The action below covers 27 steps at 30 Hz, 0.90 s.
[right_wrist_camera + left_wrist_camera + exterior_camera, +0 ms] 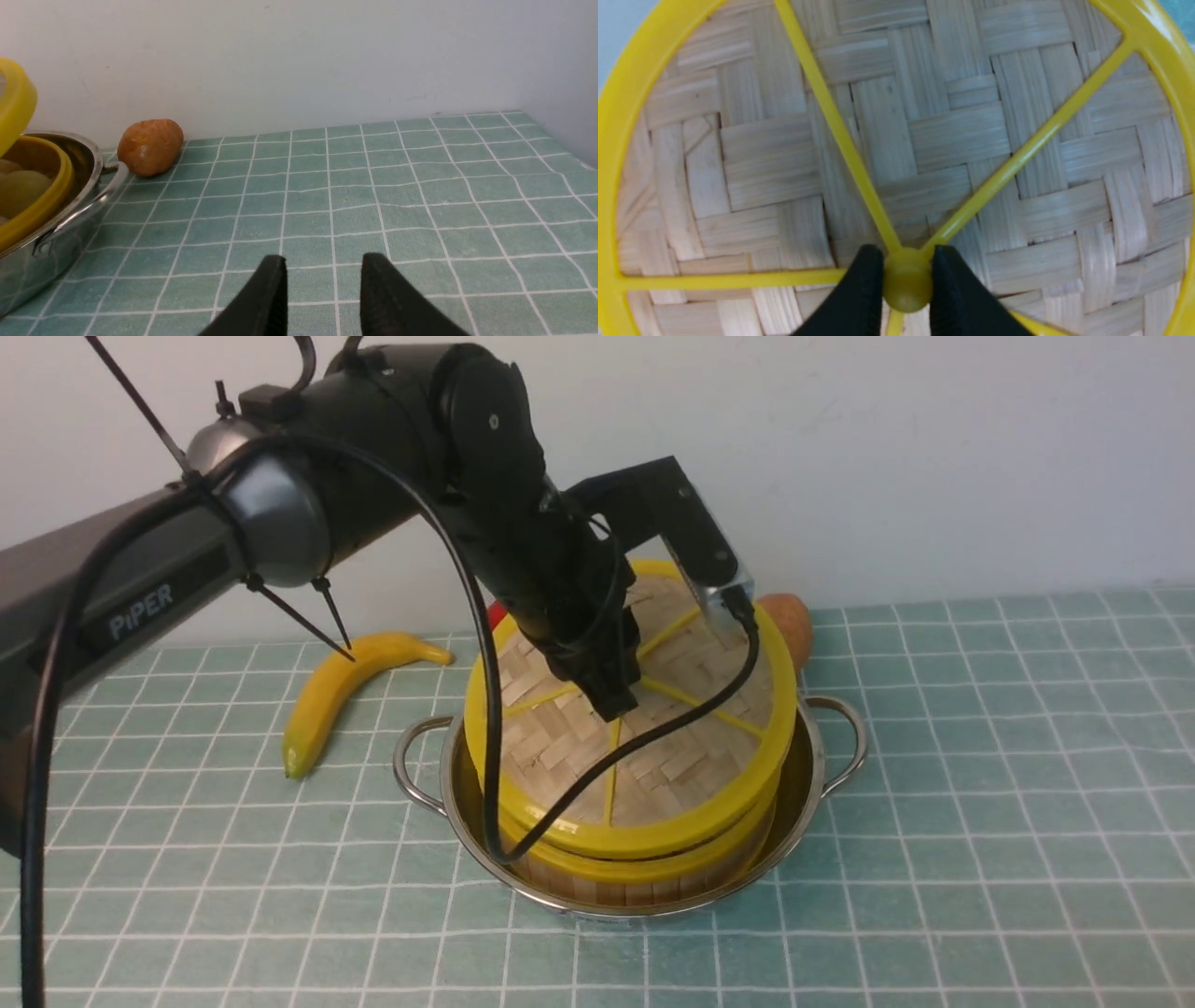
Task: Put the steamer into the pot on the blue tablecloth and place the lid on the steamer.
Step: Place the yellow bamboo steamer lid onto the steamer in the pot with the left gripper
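The steamer (pixel 644 882) stands inside the steel pot (pixel 810 775) on the blue tablecloth (pixel 980 803). Over it hangs the woven lid (pixel 560 747), tilted, its far side raised and its near edge down by the steamer's yellow rim. My left gripper (pixel 616 705) is shut on the lid's centre knob (pixel 906 285), one black finger on each side. The right wrist view shows the lid's rim (pixel 16 102) above the steamer's rim (pixel 60 186), with pale dumplings (pixel 18 186) inside. My right gripper (pixel 324 261) stands open over bare cloth to the right of the pot (pixel 93 158).
A yellow banana (pixel 345 686) lies on the cloth left of the pot. A brown round fruit (pixel 789 621) sits behind the pot by the wall, also seen as the brown fruit (pixel 149 147). A small red thing (pixel 497 613) shows behind the lid.
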Available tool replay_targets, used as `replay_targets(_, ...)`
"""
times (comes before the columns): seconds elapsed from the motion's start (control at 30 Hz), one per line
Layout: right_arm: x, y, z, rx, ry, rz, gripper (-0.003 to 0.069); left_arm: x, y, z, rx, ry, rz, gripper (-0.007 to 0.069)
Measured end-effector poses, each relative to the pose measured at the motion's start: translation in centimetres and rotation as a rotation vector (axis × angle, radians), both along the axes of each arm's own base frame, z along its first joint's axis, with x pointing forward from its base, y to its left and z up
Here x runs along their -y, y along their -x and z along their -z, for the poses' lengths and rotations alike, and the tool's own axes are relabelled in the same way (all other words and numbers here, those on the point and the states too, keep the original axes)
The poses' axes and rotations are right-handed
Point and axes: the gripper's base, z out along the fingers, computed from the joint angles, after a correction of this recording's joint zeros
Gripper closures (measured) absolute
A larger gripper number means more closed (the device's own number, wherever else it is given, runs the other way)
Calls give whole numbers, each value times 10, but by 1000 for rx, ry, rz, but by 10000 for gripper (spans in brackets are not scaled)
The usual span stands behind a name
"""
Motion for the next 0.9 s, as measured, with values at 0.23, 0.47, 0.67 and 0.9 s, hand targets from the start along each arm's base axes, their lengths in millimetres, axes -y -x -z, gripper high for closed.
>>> replay_targets(0.23,0,0,0,0,0,0,417,1,-2,9,-27,-17,1,505)
replay_targets(0.47,0,0,0,0,0,0,417,5,-11,21,-3,-11,4,505)
replay_targets(0.67,0,0,0,0,0,0,417,5,-11,22,-3,-15,14,505)
replay_targets(0.9,0,0,0,0,0,0,417,5,-10,23,-8,-18,15,505)
